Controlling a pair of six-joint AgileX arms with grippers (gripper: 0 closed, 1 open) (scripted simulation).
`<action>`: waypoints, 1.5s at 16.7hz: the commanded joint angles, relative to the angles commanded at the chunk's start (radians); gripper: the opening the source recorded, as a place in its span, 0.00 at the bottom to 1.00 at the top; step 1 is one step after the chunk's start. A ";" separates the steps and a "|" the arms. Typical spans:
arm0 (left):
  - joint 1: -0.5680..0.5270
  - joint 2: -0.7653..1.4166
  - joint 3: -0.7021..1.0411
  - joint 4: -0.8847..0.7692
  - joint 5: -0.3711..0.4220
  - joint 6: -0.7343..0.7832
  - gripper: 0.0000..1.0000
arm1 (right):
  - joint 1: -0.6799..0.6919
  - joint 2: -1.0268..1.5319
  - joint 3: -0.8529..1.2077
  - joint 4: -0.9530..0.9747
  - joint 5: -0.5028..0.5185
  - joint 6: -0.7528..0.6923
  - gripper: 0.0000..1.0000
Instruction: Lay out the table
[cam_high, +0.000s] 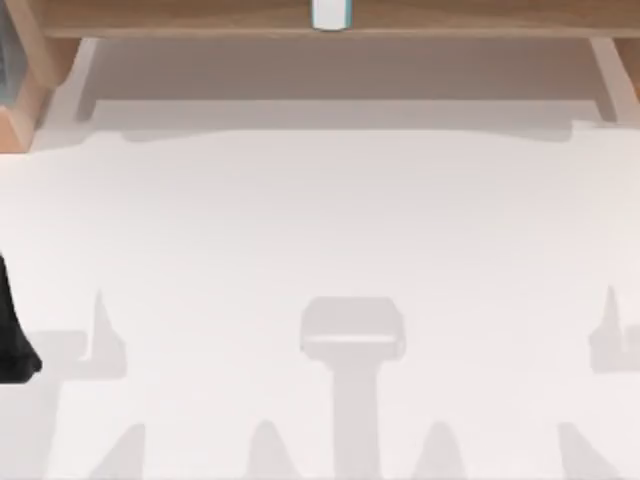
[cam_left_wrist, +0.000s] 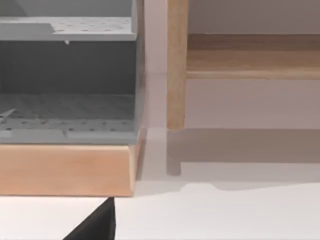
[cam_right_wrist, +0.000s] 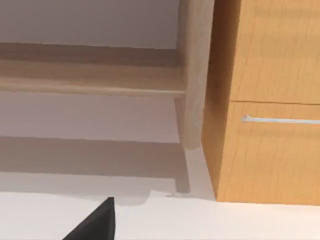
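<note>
**Presently: one tabletop, nothing yet set on it**

Item: tabletop (cam_high: 320, 220), broad matte white slab, occupying the centre and lower frame of the top view. Judged heavy, rigid, fixed; not a thing to be lifted, so no hold point applies. Its smooth finish may let placed items slide.

Item: wooden shelf (cam_high: 200, 15), along the upper edge of the frame, with a small pale object (cam_high: 329, 13) at upper centre.

Item: grey perforated rack (cam_left_wrist: 67, 75), upper left of the left wrist view.

Item: wooden cabinet (cam_right_wrist: 270, 100), right of the right wrist view.

Claws: left claw (cam_left_wrist: 97, 225) and right claw (cam_right_wrist: 97, 222) appear as dark tips low in their wrist views; I cannot tell their opening or any load.
</note>
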 joint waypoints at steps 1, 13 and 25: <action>0.000 0.000 0.000 0.000 0.000 0.000 1.00 | 0.013 -0.029 -0.021 -0.017 0.008 0.021 1.00; -0.043 0.103 0.099 0.052 -0.036 -0.002 1.00 | 0.026 -0.058 -0.042 -0.034 0.016 0.042 1.00; -0.381 1.274 0.864 0.423 -0.361 0.007 1.00 | 0.026 -0.058 -0.042 -0.034 0.016 0.042 1.00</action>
